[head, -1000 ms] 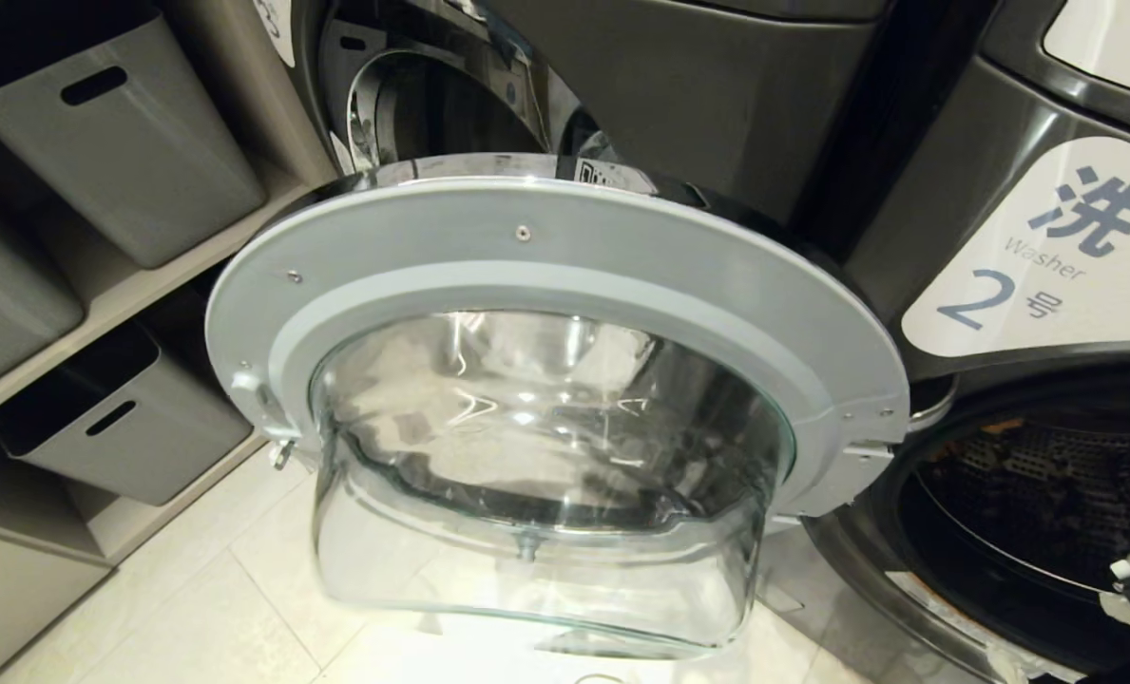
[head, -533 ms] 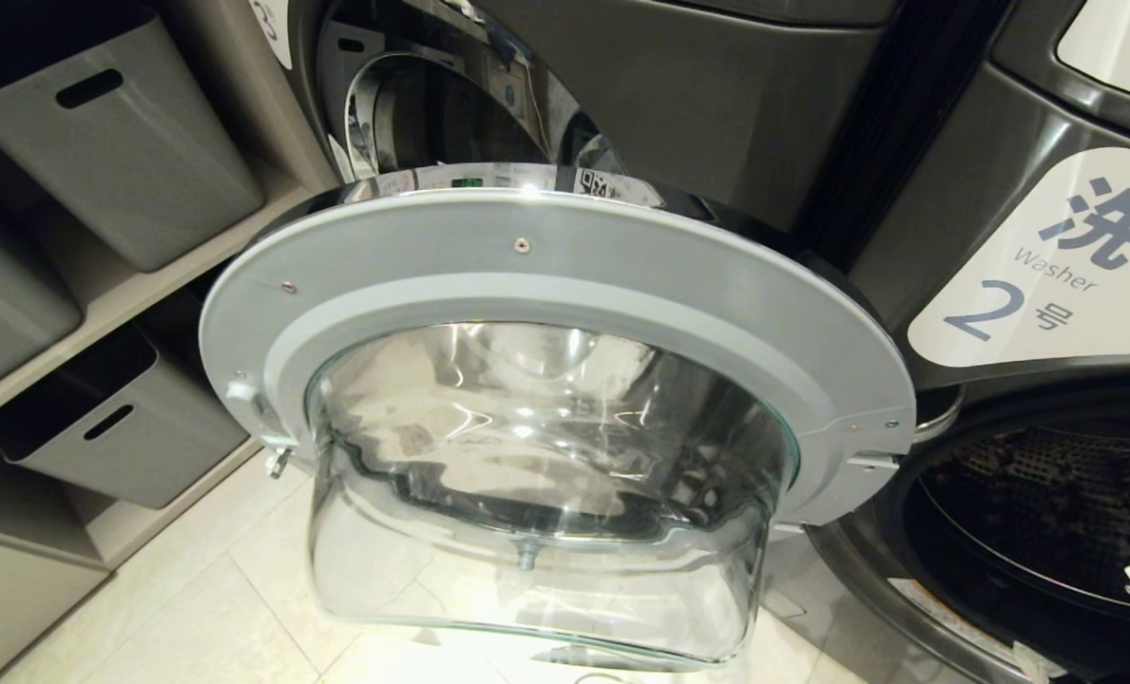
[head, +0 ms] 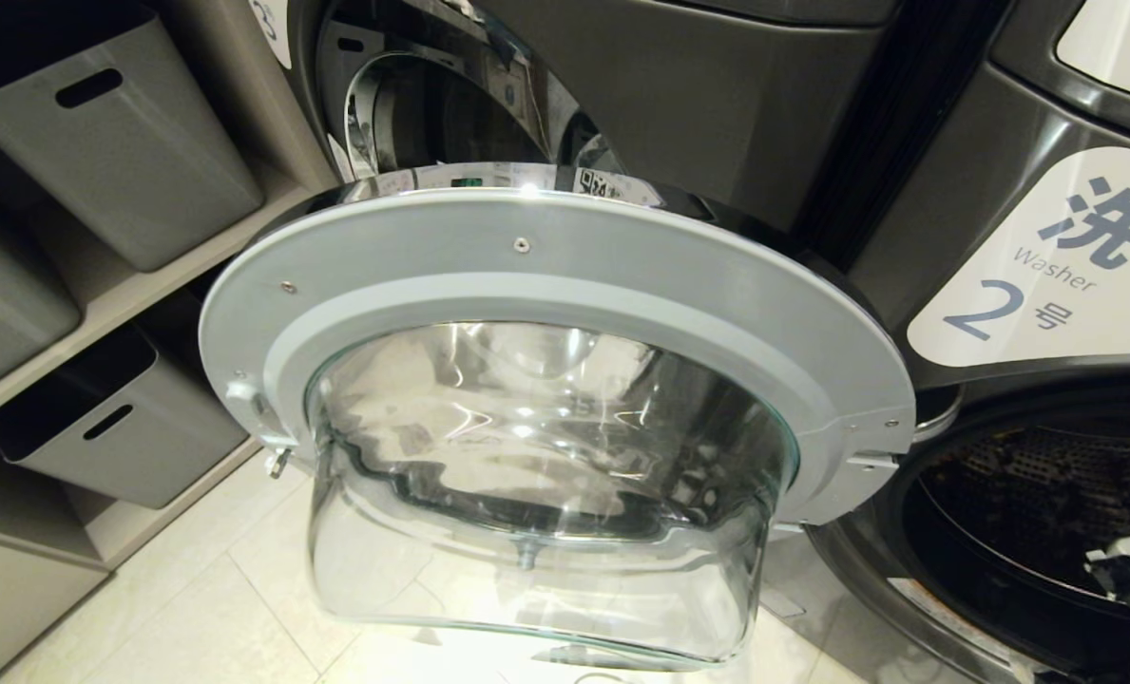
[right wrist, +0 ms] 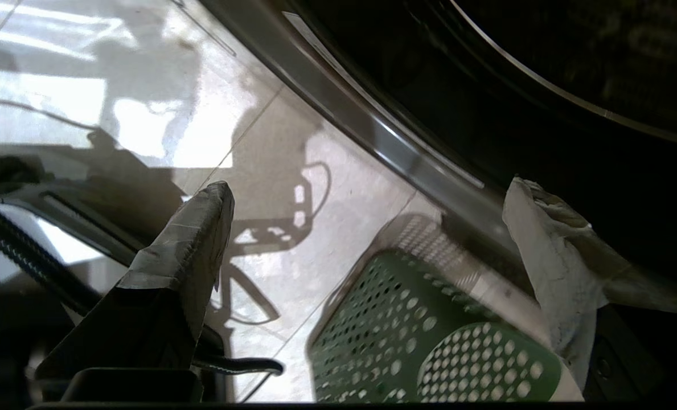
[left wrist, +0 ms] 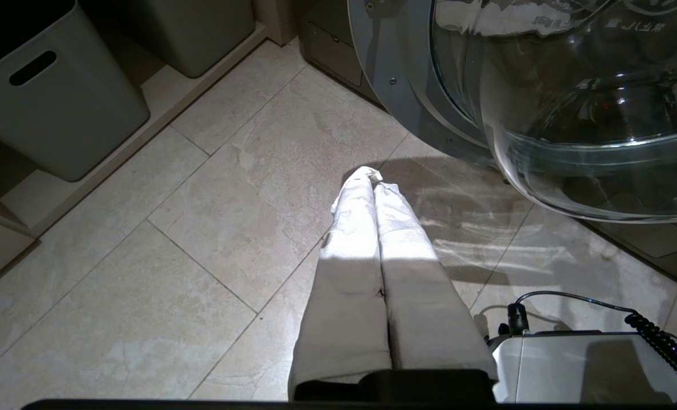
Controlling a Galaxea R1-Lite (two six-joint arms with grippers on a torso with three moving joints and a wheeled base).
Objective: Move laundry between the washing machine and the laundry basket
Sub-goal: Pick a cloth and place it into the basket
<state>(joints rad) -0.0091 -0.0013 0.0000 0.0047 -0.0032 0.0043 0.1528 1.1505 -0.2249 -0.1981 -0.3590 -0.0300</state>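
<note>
The washing machine (head: 1021, 218), dark grey and labelled "Washer 2", stands with its round door (head: 555, 313) swung fully open; the door's grey inner ring and bulging glass bowl (head: 545, 494) fill the middle of the head view, to the left of the machine's dark drum opening (head: 1030, 494). No laundry is visible in the part of the drum that shows. Beyond the door, further left of the machine, grey bins (head: 118, 133) with slot handles sit on pale shelving (head: 146, 285), above a light tiled floor (left wrist: 173, 228). The laundry basket (right wrist: 418, 336), green and dotted with round holes, sits on the floor just below the machine's front rim (right wrist: 372, 131), as the right wrist view shows; its contents cannot be made out. The right gripper (right wrist: 366, 228) hangs above the basket, close to that rim, with its cloth-wrapped fingers (right wrist: 549, 262) spread wide and nothing between them; its edge shows at the drum opening in the head view. The left gripper (left wrist: 372, 182) hangs over bare floor just in front of the open door, its wrapped fingers (left wrist: 349, 228) pressed together, holding nothing.
</note>
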